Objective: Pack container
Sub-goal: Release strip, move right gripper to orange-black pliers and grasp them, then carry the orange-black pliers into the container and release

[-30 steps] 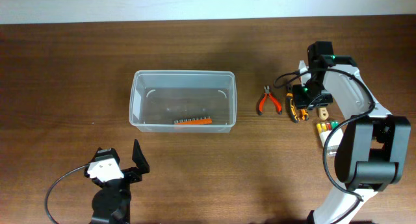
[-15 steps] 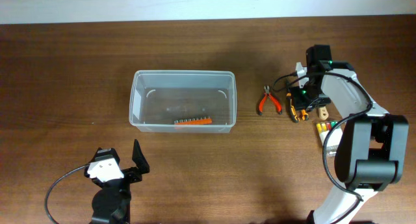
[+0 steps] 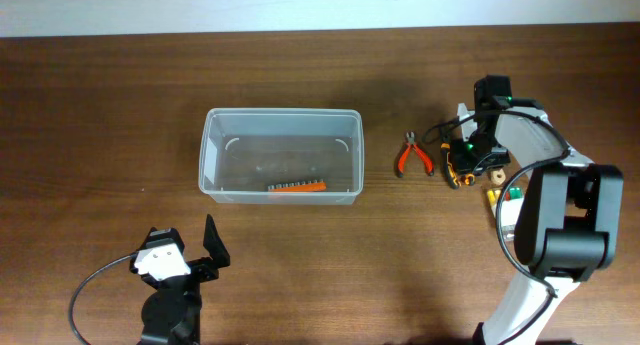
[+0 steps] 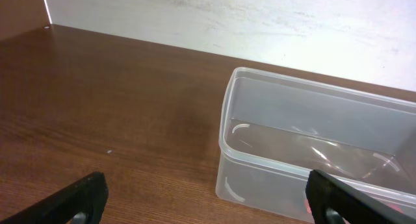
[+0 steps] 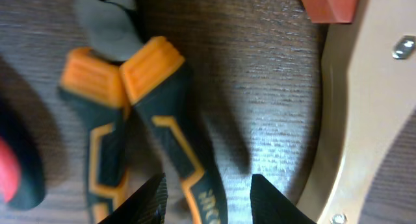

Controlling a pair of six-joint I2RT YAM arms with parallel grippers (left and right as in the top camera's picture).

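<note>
The clear plastic container stands at the middle of the table, with an orange bit strip inside it. It also shows in the left wrist view. My left gripper is open and empty near the front edge, left of the container; its fingers frame the tub's near corner. My right gripper is low over black-and-orange pliers. In the right wrist view its fingers are open, with one handle of the pliers between them.
Red-handled pliers lie between the container and the right gripper. A tan flat piece lies right of the black-and-orange pliers. A yellow-green item and a white item lie toward the front right.
My right arm has shifted a little toward the front and settled lower over the black-and-orange pliers. The left arm, the container and the red pliers have not moved.
</note>
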